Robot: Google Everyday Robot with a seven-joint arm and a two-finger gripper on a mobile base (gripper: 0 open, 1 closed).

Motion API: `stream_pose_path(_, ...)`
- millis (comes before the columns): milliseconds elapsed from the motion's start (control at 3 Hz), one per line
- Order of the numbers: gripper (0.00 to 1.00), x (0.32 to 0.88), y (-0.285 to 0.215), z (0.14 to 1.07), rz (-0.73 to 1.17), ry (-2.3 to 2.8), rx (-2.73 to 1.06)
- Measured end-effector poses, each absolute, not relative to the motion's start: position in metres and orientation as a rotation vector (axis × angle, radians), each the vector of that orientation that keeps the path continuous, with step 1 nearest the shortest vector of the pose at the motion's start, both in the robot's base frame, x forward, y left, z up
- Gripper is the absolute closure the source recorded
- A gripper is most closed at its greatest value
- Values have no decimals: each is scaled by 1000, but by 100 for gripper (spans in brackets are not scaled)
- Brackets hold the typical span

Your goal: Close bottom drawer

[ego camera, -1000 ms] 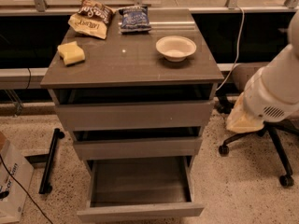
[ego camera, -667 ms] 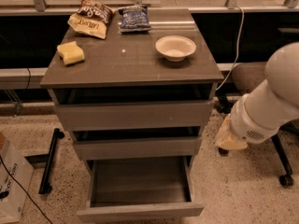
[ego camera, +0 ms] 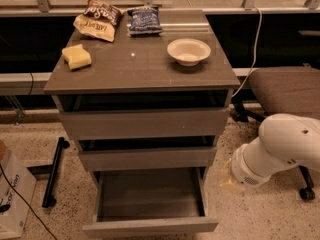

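Observation:
The bottom drawer [ego camera: 150, 226] of the grey-brown cabinet [ego camera: 142, 66] stands pulled far out toward me. Its shallow grey box shows nothing inside, and its plain flat front is near the lower edge of the view. The middle drawer front [ego camera: 147, 158] and top drawer front [ego camera: 145, 123] sit slightly ajar above it. My white arm [ego camera: 280, 149] reaches in low from the right. My gripper [ego camera: 231, 180] is at its yellowish tip, just right of the open drawer's right side wall and a little above the floor, apart from the drawer.
On the cabinet top are a white bowl [ego camera: 188, 51], a yellow sponge [ego camera: 76, 56] and two snack bags [ego camera: 100, 19]. An office chair [ego camera: 287, 89] stands right, behind my arm. A cardboard box [ego camera: 12, 199] and a black bar [ego camera: 54, 171] lie left on the floor.
My arm has swung down and to the left, bringing the gripper end from beside the middle drawer height to low beside the bottom drawer. The drawer has not moved.

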State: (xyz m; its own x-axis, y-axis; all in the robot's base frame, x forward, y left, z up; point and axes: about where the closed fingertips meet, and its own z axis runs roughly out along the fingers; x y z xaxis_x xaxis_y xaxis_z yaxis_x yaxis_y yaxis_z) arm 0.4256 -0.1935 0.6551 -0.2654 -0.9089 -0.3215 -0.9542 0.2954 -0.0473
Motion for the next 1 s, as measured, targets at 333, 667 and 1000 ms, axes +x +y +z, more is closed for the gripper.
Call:
stream_pose_path(333, 100, 427, -193, 651, 229, 2279, -1690)
stream_pose_path(667, 100, 425, -185, 643, 208, 2277, -1734)
stream_pose_path(1000, 100, 419, -178, 605, 235, 2274, -1732)
